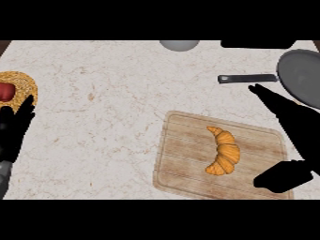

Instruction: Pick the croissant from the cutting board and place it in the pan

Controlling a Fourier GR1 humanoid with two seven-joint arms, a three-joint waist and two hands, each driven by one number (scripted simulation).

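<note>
Lying on the cutting board (183,159), the croissant (223,151) looks light, soft and flaky; best taken across its thick middle. Right hand (297,136) beside it has fingers (270,96) spread wide, holding nothing. Left hand (10,133) rests open. Pan (308,77) lies beyond on the surface (107,93)

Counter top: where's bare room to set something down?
Widest bare patch: mid counter, between woven mat and cutting board. Another lies above the board, left of the pan handle. Right side is crowded: right hand, pan, croissant on the board.
</note>
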